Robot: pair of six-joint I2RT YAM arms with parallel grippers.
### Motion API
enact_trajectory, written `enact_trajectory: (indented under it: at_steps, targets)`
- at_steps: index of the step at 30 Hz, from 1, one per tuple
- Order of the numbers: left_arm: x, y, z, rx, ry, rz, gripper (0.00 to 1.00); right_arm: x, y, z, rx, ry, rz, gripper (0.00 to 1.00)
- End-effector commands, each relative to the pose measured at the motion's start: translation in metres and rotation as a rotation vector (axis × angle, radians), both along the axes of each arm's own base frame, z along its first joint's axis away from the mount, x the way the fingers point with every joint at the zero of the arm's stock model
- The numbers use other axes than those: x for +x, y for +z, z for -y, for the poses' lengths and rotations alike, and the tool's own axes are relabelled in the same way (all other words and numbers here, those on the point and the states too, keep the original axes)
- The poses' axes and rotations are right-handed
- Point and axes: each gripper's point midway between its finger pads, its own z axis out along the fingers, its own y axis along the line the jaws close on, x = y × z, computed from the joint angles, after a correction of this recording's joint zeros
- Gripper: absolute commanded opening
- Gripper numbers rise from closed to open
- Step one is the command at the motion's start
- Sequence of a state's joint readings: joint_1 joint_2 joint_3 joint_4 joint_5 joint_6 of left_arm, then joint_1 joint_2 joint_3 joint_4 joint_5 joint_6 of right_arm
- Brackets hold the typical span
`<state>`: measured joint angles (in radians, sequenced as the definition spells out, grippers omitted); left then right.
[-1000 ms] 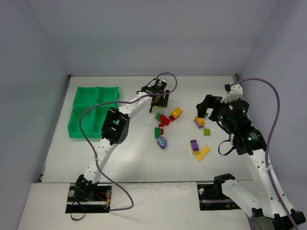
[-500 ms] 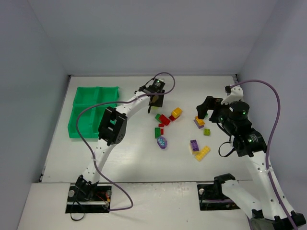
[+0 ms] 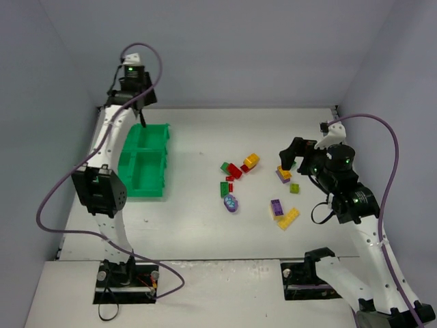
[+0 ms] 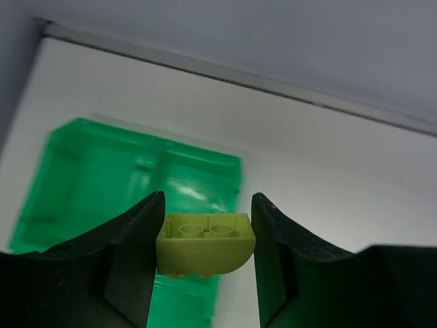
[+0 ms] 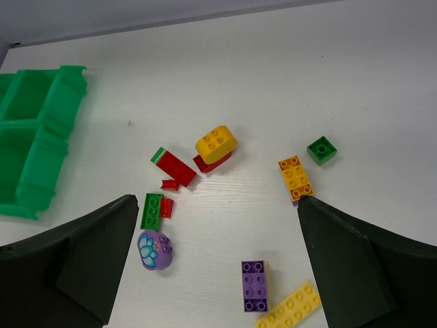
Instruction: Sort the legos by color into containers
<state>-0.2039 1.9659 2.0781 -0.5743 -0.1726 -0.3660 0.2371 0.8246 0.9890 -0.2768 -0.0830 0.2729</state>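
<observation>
Grip on the left side looks firm: my left end effector [image 4: 207, 219] is closed on a lime-green plastic brick [image 4: 205, 244] with a rounded underside, one dark finger pressed against each end. I have that arm stretched up high at the far left of the white counter [image 3: 198, 225], so the brick hangs in the air above the bright green plastic tray of four square compartments [image 4: 89, 171]. I cannot tell which compartment lies straight under it.

My right end effector [image 5: 216, 205] hovers over the right half of the counter with its jaws spread wide and nothing between them. Through its wrist camera I see the loose bricks lying on the counter, well apart from the tray. A rounded yellow plastic brick [image 5: 216, 143] rests against a small red piece [image 5: 205, 164], and a long red plastic brick [image 5: 176, 168] with a green end lies just beside them. Nearer to me, a dark green plastic brick [image 5: 151, 210] lies beside a small red plastic bit [image 5: 166, 207], with the oval purple patterned piece [image 5: 155, 250] just below it in that view. A purple plastic brick [image 5: 253, 285] and a long yellow plastic brick [image 5: 289, 307] lie close together nearest the arm bases. To the right, an orange plastic brick [image 5: 295, 178] sits near a small green square brick [image 5: 321, 149].
</observation>
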Motion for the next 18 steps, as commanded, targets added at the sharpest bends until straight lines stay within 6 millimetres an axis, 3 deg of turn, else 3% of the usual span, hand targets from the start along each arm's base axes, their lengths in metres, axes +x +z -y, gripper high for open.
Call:
enact_trajectory:
  at_steps: [1,2,8,16,18]
  targets:
    - [-0.002,-0.010,-0.056,0.041,0.104,-0.020,0.01,0.004,0.009,-0.004,0.014,0.019,0.043,1.00]
    - [0.001,-0.011,-0.082,0.039,0.150,-0.012,0.01,0.004,0.009,-0.005,0.012,0.023,0.045,1.00]
    - [0.017,-0.037,-0.145,0.055,0.244,-0.026,0.10,0.001,0.007,-0.004,-0.001,0.034,0.048,1.00]
    - [0.031,-0.079,-0.180,0.063,0.303,-0.069,0.11,0.000,0.006,-0.004,-0.010,0.038,0.049,1.00]
    - [0.031,-0.088,-0.183,0.052,0.304,-0.077,0.18,0.000,0.007,-0.003,-0.009,0.037,0.053,1.00]
